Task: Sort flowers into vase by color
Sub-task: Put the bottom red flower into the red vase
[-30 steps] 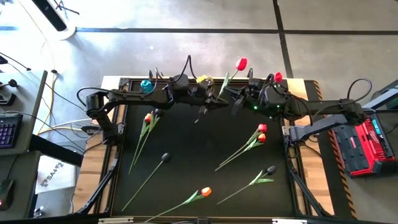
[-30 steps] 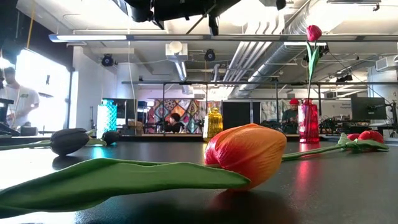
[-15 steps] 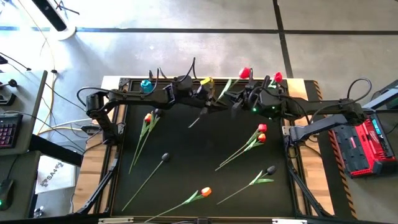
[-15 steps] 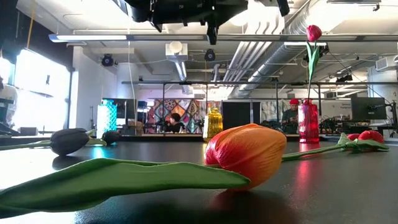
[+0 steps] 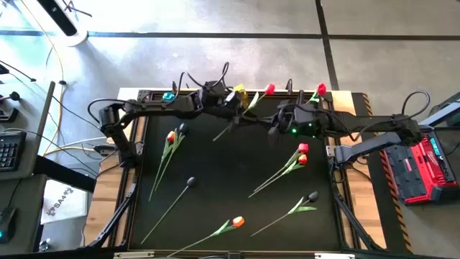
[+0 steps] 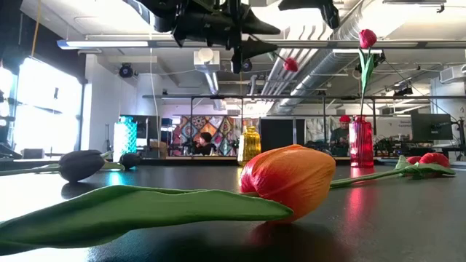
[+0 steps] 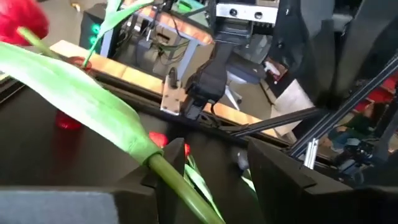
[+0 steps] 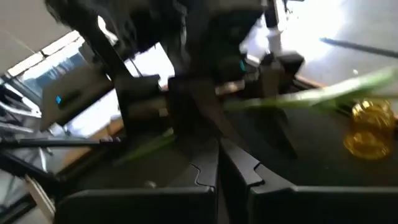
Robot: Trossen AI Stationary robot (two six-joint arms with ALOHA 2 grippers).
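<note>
Tulips lie scattered across the black table: nearest, by the front edge, an orange tulip on its side, its big head filling the low view. A little further in, a black tulip sits toward the right edge and another black one left of centre. Past those, two red tulips lie together on the right, and an orange-red and a black one on the left.

Up at the back edge both arms meet. The left gripper is opening around the stem of a red tulip, held up off the table, stem slanting, head tipped toward the far edge; the wrist view shows the green stem between the dark fingers. The right gripper hovers just beside it, fingers pressed together on nothing.

Behind them along the far edge: a yellow vase, a blue vase, and a red vase already holding one red tulip.
</note>
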